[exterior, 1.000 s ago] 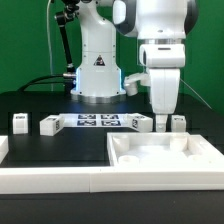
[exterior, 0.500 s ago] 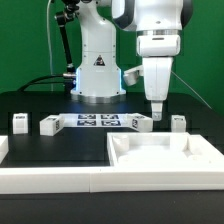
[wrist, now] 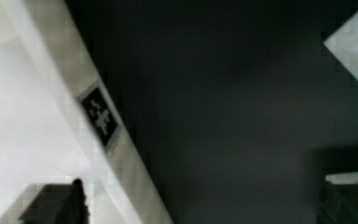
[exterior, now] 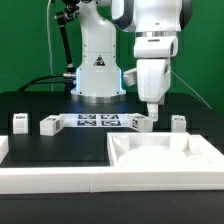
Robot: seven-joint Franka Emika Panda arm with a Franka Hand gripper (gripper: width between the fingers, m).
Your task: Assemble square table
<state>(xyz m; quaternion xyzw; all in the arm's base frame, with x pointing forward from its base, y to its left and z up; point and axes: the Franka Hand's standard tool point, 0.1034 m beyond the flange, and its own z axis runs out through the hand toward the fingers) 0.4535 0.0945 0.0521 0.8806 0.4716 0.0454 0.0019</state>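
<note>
White, rounded robot arm [exterior: 152,35], black triangle mark [exterior: 100,62] on its base [exterior: 96,84], blue glowing light [exterior: 72,72], black cables [exterior: 58,45] on the left

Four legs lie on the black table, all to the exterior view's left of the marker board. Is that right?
No. Only two legs lie left of the marker board; the other two lie to its right, as the exterior view shows.

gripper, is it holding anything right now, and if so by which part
Nothing is held. The gripper hangs open above the legs, and in the wrist view black tabletop and part of a white piece show between its fingers.
</note>
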